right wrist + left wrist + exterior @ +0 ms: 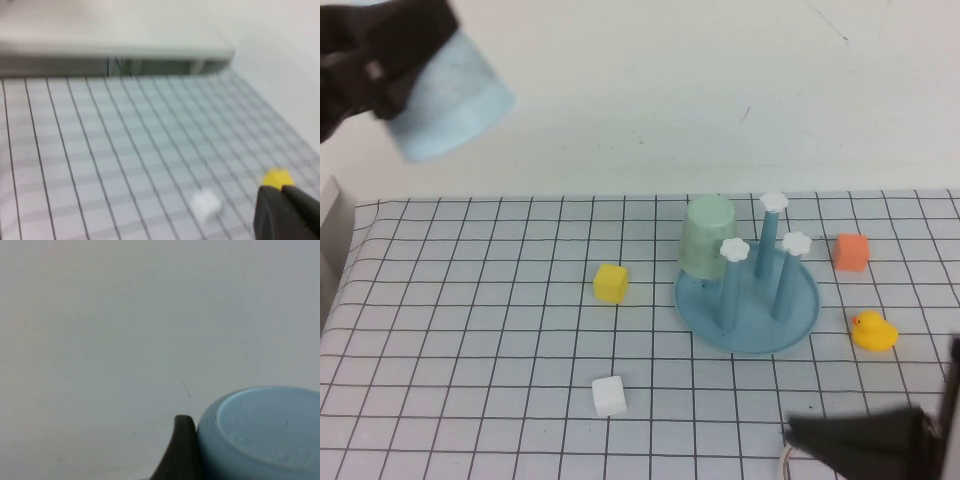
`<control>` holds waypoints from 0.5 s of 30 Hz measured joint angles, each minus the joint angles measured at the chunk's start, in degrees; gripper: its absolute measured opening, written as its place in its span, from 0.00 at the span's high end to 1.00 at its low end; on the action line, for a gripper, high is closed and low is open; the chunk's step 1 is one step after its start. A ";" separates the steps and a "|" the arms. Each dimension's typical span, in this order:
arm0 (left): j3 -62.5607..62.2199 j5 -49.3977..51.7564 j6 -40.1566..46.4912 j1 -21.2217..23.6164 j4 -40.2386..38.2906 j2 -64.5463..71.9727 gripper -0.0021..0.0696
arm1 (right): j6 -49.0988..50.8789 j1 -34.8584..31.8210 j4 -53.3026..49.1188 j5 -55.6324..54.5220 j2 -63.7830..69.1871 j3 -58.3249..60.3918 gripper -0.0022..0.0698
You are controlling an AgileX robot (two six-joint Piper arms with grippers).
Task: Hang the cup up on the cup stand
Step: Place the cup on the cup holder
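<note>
Up at the far left, high above the table, the left gripper point(395, 65) clamps the sky-blue cup point(455, 95), upside down with its base pointing up. The cup stand point(748, 300) sits on the checked cloth well apart from it, a pale green cup point(707, 238) inverted on one peg. The right gripper point(860, 440) is well above the table at the near right edge, fingers closed on nothing.

The cup point(455, 95) looks matt plastic; the cup stand point(750, 300) smooth, slightly glossy plastic; the tablecloth point(470, 330) soft cloth.
</note>
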 joint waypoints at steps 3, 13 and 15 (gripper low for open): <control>-3.82 4.03 0.13 -1.68 0.29 4.77 0.18 | -1.00 0.00 0.01 -2.27 -3.25 5.94 0.97; -17.23 -9.64 15.22 -23.09 0.29 19.63 0.18 | -1.86 0.00 2.09 -5.56 -13.74 13.42 0.97; -19.66 -14.08 17.35 -26.48 0.05 22.41 0.18 | -1.98 0.00 2.62 -6.31 -17.02 13.42 0.97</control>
